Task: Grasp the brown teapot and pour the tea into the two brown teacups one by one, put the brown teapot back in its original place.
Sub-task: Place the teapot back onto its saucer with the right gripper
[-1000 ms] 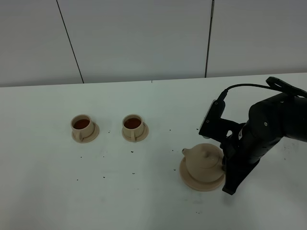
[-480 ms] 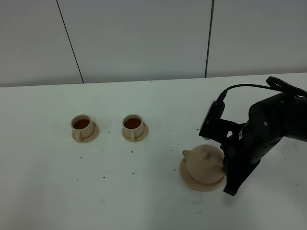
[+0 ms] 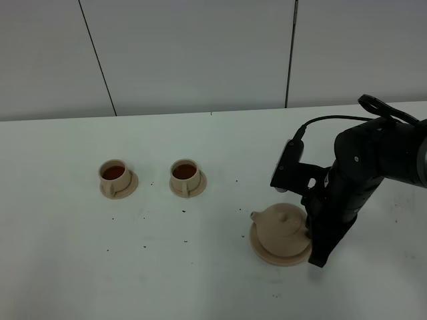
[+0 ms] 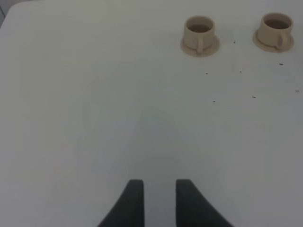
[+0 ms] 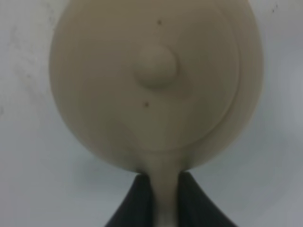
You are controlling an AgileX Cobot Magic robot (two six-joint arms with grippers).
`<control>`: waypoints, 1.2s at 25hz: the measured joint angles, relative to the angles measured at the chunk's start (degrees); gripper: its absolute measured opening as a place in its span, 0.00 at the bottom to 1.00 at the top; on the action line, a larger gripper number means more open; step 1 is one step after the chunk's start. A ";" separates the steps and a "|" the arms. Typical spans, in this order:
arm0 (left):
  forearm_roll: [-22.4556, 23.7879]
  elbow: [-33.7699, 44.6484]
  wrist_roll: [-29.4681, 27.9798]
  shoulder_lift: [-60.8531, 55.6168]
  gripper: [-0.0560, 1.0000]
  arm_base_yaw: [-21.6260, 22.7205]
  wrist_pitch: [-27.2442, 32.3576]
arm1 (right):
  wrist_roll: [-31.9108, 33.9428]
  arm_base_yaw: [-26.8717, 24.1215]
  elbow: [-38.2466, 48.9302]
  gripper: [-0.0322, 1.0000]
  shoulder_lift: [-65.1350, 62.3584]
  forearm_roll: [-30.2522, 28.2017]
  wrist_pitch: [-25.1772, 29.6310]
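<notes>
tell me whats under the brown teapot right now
The brown teapot sits on a flat round saucer; only the saucer's rim shows. Its centre is covered by the pot, and its right edge is hidden behind the right arm.

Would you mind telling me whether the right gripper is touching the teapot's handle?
Touching: the right wrist view shows the right gripper with both fingers pressed against the teapot's handle.
</notes>
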 joint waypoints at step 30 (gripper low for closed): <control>0.00 0.00 0.00 0.00 0.28 0.00 0.00 | -0.96 0.00 -0.17 0.12 0.98 0.00 -1.95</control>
